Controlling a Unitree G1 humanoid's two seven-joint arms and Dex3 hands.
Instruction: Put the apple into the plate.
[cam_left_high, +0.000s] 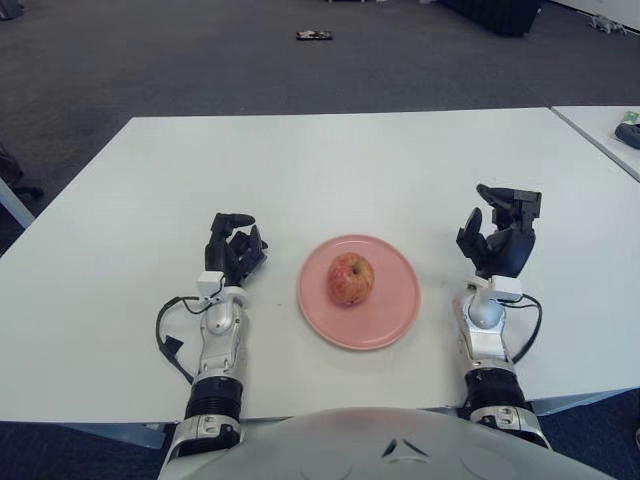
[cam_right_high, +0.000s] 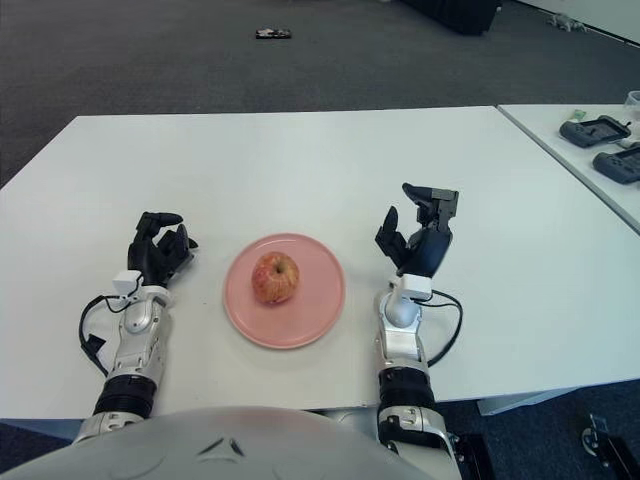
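Observation:
A red-yellow apple (cam_left_high: 350, 278) sits upright in the middle of a pink plate (cam_left_high: 396, 318) on the white table (cam_left_high: 320, 170). My left hand (cam_left_high: 234, 247) shows left of the plate, fingers curled and holding nothing. My right hand (cam_left_high: 500, 232) is right of the plate, raised a little above the table, fingers spread and empty. Neither hand touches the apple or the plate.
A second white table (cam_right_high: 590, 160) stands at the right with dark devices (cam_right_high: 594, 130) on it. A small dark object (cam_left_high: 313, 36) lies on the carpet far behind. A black cable (cam_left_high: 166, 330) loops beside my left wrist.

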